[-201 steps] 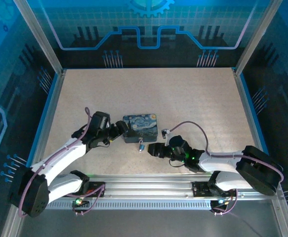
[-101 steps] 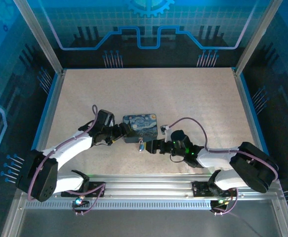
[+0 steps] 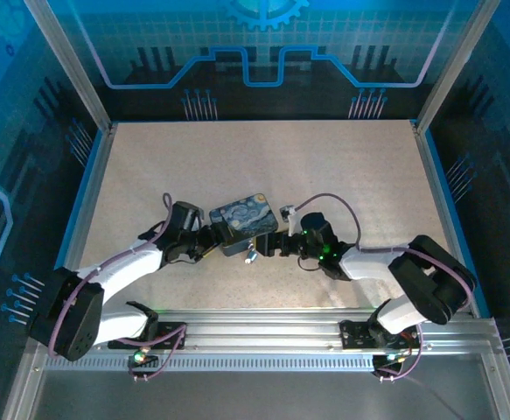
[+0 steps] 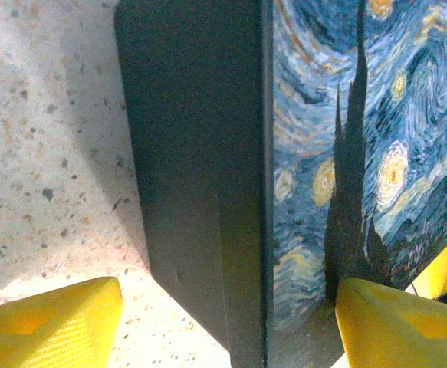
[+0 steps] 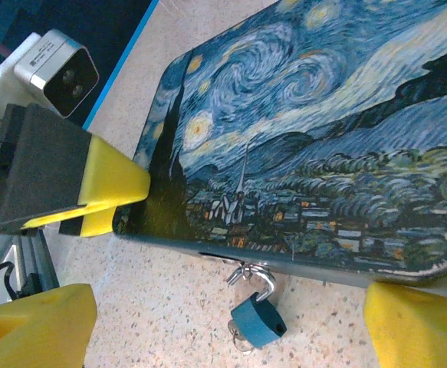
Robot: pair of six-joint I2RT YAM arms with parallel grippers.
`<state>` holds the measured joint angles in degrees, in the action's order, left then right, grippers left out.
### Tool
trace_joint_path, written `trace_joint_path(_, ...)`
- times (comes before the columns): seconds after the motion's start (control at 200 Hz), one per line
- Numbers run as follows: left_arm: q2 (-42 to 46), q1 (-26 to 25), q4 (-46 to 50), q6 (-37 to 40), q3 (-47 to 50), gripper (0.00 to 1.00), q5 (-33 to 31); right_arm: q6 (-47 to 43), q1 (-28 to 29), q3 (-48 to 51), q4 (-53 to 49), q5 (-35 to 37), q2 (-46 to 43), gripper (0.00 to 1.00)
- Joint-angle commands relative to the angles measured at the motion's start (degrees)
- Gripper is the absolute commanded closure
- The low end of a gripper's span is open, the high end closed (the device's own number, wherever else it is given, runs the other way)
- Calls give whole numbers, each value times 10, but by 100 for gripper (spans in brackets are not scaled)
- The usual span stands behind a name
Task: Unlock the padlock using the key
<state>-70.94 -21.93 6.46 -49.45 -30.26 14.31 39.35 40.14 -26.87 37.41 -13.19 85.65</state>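
— Which bit of the job is this?

— The end bit, I think. The small blue padlock with the silver loop (image 5: 258, 320) is already open. It hangs on the catch on the near side of the dark-blue tin with the swirly starry painting (image 3: 244, 224). Its body lies on the speckled surface (image 3: 324, 166), between the middle and the near edge.

— And the key?

— I can pick it out. A thin silver bit shows just under the padlock.

— What about the right hand (image 5: 227, 328)?

— It points at the padlock with its yellow fingers (image 5: 31, 326) spread very wide. It touches nothing and holds nothing.

— The left hand (image 4: 227, 337)?

— Opened up too, with a finger on each side of the tin's end toward the left edge. One finger touches the tin; beside the other I see bare surface. It isn't squeezing, I'd say.

— What next?

— My guess: pinch the key with a tiny, careful grip. Then take the open padlock off the catch.
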Motion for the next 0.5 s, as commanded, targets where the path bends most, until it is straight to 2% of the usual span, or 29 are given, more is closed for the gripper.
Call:
trace_joint_path(0.0, 6, -9, 40, -13, 28, 26, 9, -43, -11, -20, 32, -23, 17, 9)
trace_joint_path(0.34, 17, -10, 42, -16, 23, 26, 2, -38, -13, 28, 53, -40, 4, 10)
trace_joint_path(0.42, 16, -10, 44, -14, 22, 25, -1, -28, -11, 40, 68, -53, 8, 17)
trace_joint_path(0.495, 15, -10, 44, -13, 21, 25, -3, -20, -8, 48, 89, -64, 17, 18)
